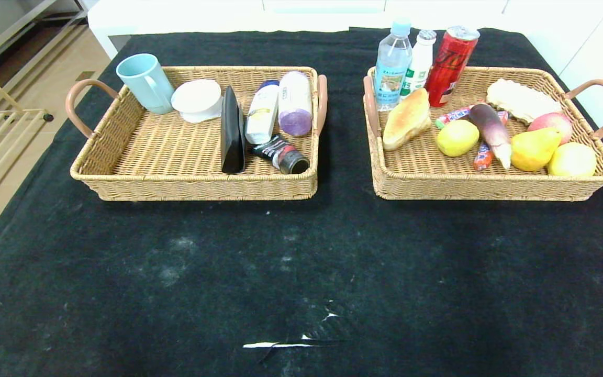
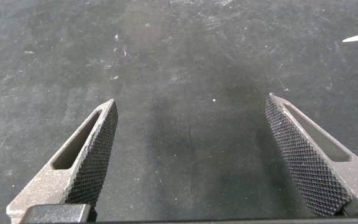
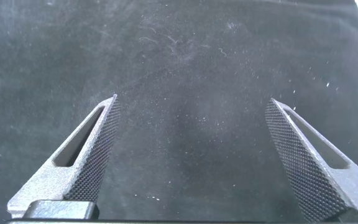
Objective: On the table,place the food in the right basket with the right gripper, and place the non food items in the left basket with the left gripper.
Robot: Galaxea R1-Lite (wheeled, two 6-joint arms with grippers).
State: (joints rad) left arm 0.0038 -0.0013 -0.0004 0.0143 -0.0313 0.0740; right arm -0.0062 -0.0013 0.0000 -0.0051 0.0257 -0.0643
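The sorting looks finished: the croissant (image 1: 407, 124) and eggplant (image 1: 491, 131) lie in the right basket (image 1: 490, 186), the black case (image 1: 232, 131) in the left basket (image 1: 197, 187). The left gripper (image 2: 191, 127) and right gripper (image 3: 191, 124) both stand wide apart, with only bare table (image 1: 301, 272) between the jaws.

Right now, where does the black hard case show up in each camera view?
Head view: the black hard case stands on edge in the left basket, beside the white bottle.
Left wrist view: not in it.
Right wrist view: not in it.
Shared landmark: the black cloth table.
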